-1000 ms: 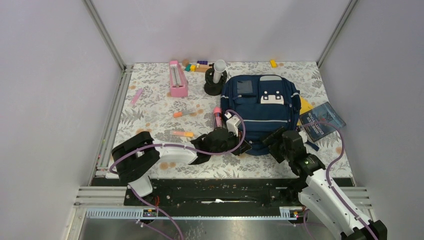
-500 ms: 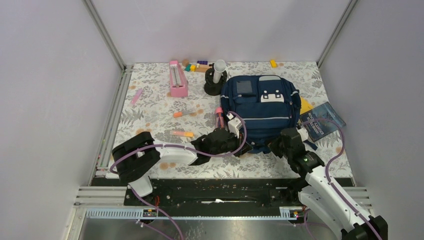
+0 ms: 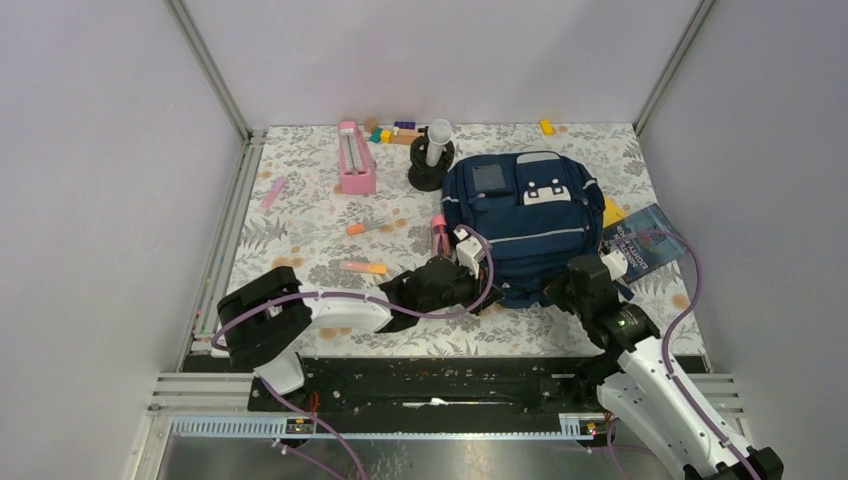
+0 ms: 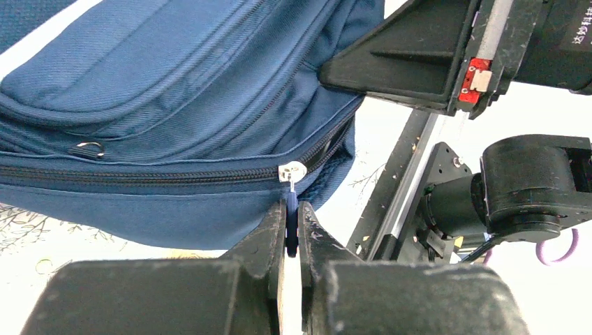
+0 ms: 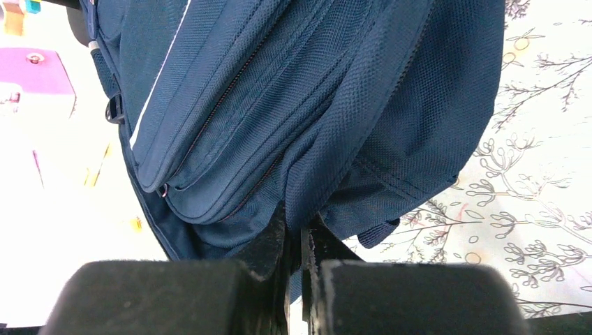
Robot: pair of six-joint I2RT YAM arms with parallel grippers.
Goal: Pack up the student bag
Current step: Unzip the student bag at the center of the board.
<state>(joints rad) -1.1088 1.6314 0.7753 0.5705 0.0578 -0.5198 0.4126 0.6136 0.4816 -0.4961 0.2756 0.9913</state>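
Your R claw (image 5: 301, 227) has snapped shut since a sec ago and is now pinching a fold of fabric at the near-right corner of the student bag (image 3: 520, 225). Your L claw (image 4: 292, 223) is clamping shut on the dark zip pull (image 4: 290, 206) along the bag's near edge. The bag is lying front-up, right of centre on the floral counter (image 3: 300, 230).

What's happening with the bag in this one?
Both arms are at the near edge of the large navy blue fabric backpack. The left tool is shut on its dark blue zipper pull; the zip beside it looks closed. The right tool pinches a fold of the bag's fabric. A dark blue book lies beside it.
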